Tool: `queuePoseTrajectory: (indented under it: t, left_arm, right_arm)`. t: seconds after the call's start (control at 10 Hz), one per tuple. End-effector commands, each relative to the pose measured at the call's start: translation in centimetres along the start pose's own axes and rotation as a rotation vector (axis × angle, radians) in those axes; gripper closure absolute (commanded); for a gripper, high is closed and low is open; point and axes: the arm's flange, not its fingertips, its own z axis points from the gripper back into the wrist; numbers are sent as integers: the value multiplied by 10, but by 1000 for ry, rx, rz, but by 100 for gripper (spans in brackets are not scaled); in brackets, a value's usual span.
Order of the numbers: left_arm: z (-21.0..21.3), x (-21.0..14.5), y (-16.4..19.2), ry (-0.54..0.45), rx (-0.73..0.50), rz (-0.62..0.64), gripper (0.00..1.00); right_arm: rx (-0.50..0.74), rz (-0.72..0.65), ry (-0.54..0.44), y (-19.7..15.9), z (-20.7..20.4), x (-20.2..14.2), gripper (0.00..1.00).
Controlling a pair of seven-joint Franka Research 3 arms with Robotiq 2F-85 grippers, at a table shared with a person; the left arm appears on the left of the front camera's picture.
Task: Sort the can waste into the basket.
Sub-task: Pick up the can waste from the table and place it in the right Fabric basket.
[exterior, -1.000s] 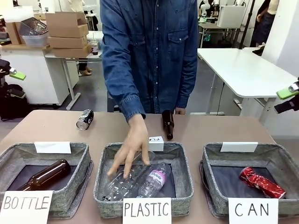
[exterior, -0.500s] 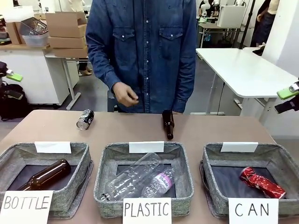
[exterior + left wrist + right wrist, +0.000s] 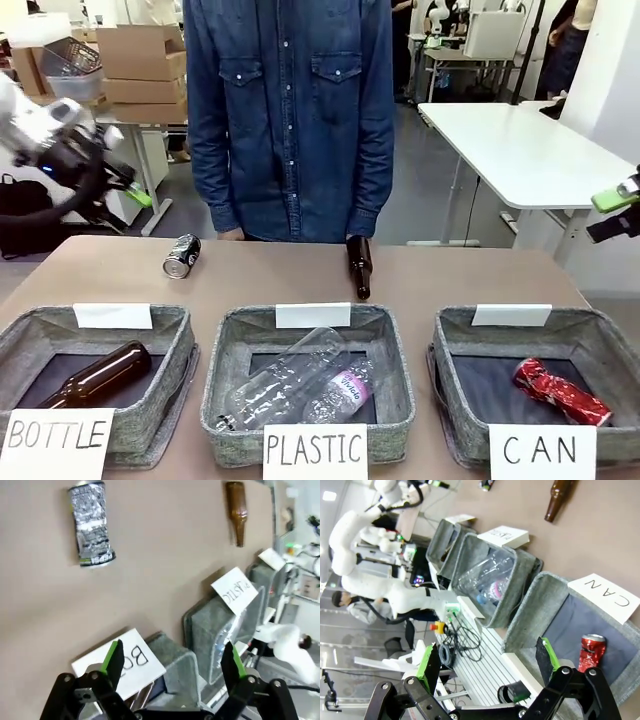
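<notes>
Front view: a brown table [image 3: 270,280] carries three grey woven baskets in a row along its near edge, each with a handwritten white card. The CAN basket [image 3: 590,335] stands at the right, and the red can [image 3: 560,390] lies crumpled on its dark base. The dark can [image 3: 182,255] lies on its side on bare tabletop at the far left, well apart from that basket. The BOTTLE basket [image 3: 170,345] at the left holds one brown glass bottle [image 3: 100,372]. The PLASTIC basket [image 3: 395,360] in the middle holds clear plastic bottles [image 3: 300,385]. A second brown bottle [image 3: 359,265] lies on the table just beyond the middle basket.

A person in a denim shirt [image 3: 290,110] stands at the far edge, arms down. Behind are a white table [image 3: 520,140] at the right and stacked cardboard boxes [image 3: 145,65] at the left.

The left gripper [image 3: 172,660] hangs above the left end of the table with its jaws spread wide and nothing between them. The right gripper [image 3: 486,660] is likewise wide apart and empty, above the CAN basket's side.
</notes>
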Motion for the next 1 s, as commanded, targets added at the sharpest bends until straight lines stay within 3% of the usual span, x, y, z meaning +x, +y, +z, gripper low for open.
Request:
queuePoseTrajectory:
  t: [0.0, 0.2, 0.5, 0.9]
  left_arm:
    - [-27, 27, 0, 60, 120, 27, 0]
    - [-72, 48, 1, 81, 221, 29, 0]
    - [-88, 59, 18, 32, 430, 105, 0]
    - [-90, 65, 28, -24, 421, 84, 0]
  right_arm:
    - [-4, 25, 10, 0, 2, -2, 0]
    - [-4, 25, 10, 0, 2, -2, 0]
    - [-4, 25, 10, 0, 2, -2, 0]
    - [-4, 25, 10, 0, 2, -2, 0]
